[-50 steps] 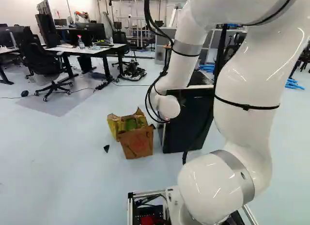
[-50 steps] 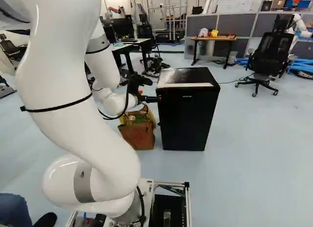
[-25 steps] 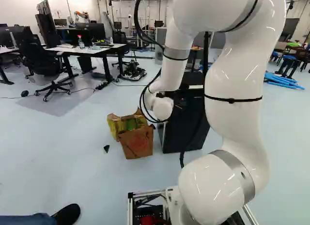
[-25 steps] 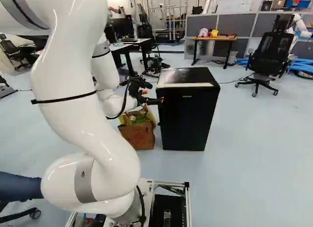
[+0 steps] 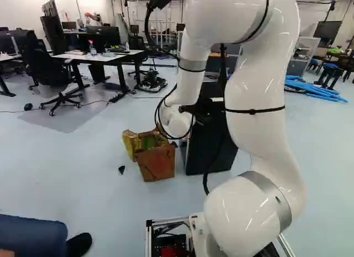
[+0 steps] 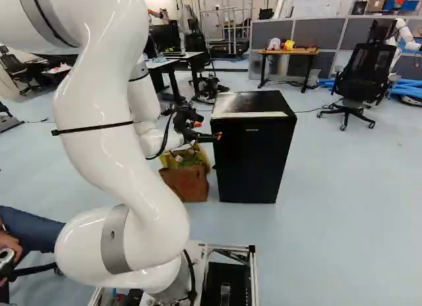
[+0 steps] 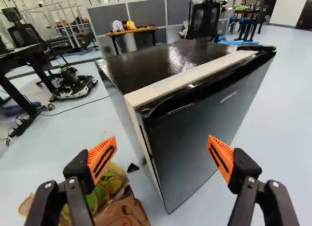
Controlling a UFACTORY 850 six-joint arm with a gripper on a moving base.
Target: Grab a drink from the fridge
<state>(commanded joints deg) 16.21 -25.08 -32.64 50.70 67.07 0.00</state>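
Holds the white arm [image 6: 99, 141] bent forward on the nine o'clock side of the right base view, with the gripper [image 6: 208, 130] near the upper part of the black fridge [image 6: 254, 157]. Has the fingers spread wide, the orange pads [image 7: 102, 159] well apart and facing each other. Places the fridge just off the middle toward three o'clock in the right base view, and ahead, at twelve o'clock from the gripper, in the wrist view. Shows the door [image 7: 209, 119] closed, with a pale strip [image 7: 190, 80] running along the top just behind. Cannot tell whether the fingertips touch the fridge. Finds a brown paper bag [image 5: 156, 164] at seven o'clock in both base views, beside the fridge, with a yellow bag [image 5: 133, 143] against the far side. Sees a dark scrap [image 5: 121, 169] on the floor near the bags. Has a desk [image 5: 97, 58] toward ten o'clock in the left base view. Puts a wood-topped table [image 6: 290, 51] at one o'clock in the right base view, with an office chair [image 6: 362, 75] and another robot [image 6: 405, 34] toward two.
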